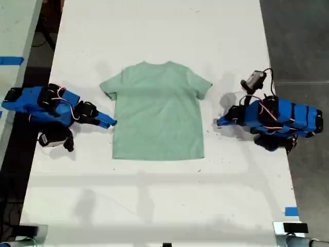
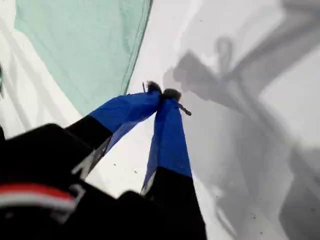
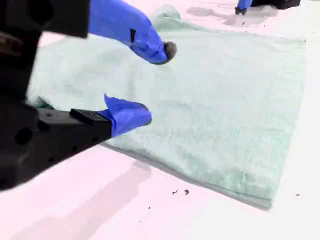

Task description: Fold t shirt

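Observation:
The pale mint-green t shirt [image 1: 157, 110] lies flat and spread out on the white table, neck towards the exterior view's top. My first gripper [image 1: 218, 123] is on the arm at the exterior view's right. It is shut [image 2: 162, 94] with nothing in it, and rests on bare table a short gap from the t shirt [image 2: 85, 45]. My second gripper [image 1: 112, 123] is on the arm at the exterior view's left, at the shirt's side edge. It stands open [image 3: 156, 82] just over that edge of the t shirt [image 3: 225, 100], holding nothing.
The white table [image 1: 154, 31] extends well beyond the shirt towards the exterior view's top and bottom. Blue tape marks sit at the exterior view's lower right [image 1: 291, 211] and upper left [image 1: 10, 60]. Dark floor borders the table on both sides.

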Motion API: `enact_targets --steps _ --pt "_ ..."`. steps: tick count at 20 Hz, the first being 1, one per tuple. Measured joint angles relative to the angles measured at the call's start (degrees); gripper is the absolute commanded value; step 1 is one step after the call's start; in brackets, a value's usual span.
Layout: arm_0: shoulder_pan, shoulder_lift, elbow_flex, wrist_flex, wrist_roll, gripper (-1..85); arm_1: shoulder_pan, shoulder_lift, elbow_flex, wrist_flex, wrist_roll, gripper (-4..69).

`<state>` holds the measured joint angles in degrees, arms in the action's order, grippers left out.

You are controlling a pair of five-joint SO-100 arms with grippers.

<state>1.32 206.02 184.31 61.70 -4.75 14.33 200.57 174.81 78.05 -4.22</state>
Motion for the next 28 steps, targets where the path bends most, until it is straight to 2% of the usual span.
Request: enact_targets --steps 4,6,8,9,11,13,15,18,20,23,24,25,26,27,28 --pt "0.0 0.0 0.0 0.0 0.0 16.1 -0.26 0.0 0.09 -0.18 1.41 0.5" --pt "0.0 0.0 0.0 0.0 0.0 16.1 -0.44 0.0 -0.7 -1.23 -2.81 0.6" --pt "0.0 0.0 0.0 0.0 0.0 16.1 6.42 -9.14 -10.46 3.08 -9.58 10.0" --pt "0.0 0.0 0.0 0.0 0.0 16.1 10.11 -16.35 -18.11 3.87 -13.8 11.6" --pt "0.0 0.0 0.0 0.0 0.0 16.1 16.0 -31.29 -34.1 4.13 -21.45 22.3" --pt "0.0 0.0 0.0 0.0 0.0 16.1 23.03 -49.13 -49.22 4.75 -27.77 26.2" --pt "0.0 0.0 0.0 0.0 0.0 16.1 27.42 -62.84 -59.15 4.66 -31.99 25.4" --pt "0.0 0.0 0.0 0.0 0.0 16.1 33.4 -78.75 -67.06 -0.62 -35.86 26.2" --pt "0.0 0.0 0.0 0.0 0.0 16.1 35.77 -89.03 -68.2 -7.29 -36.65 26.2" --pt "0.0 0.0 0.0 0.0 0.0 16.1 38.67 -103.1 -68.2 -17.93 -36.74 25.2" --pt "0.0 0.0 0.0 0.0 0.0 16.1 39.2 -106.96 -68.29 -20.74 -36.74 22.8" --pt "0.0 0.0 0.0 0.0 0.0 16.1 39.38 -109.69 -68.73 -21.97 -36.83 18.3" --pt "0.0 0.0 0.0 0.0 0.0 16.2 39.38 -110.74 -70.05 -22.24 -36.83 4.3" --pt "-0.09 0.0 0.0 0.0 0.0 16.2 39.38 -111.01 -70.31 -22.24 -36.74 -1.4" --pt "-0.09 0.0 0.0 0.0 0.0 16.2 39.38 -111.09 -70.31 -22.24 -36.47 -1.3"
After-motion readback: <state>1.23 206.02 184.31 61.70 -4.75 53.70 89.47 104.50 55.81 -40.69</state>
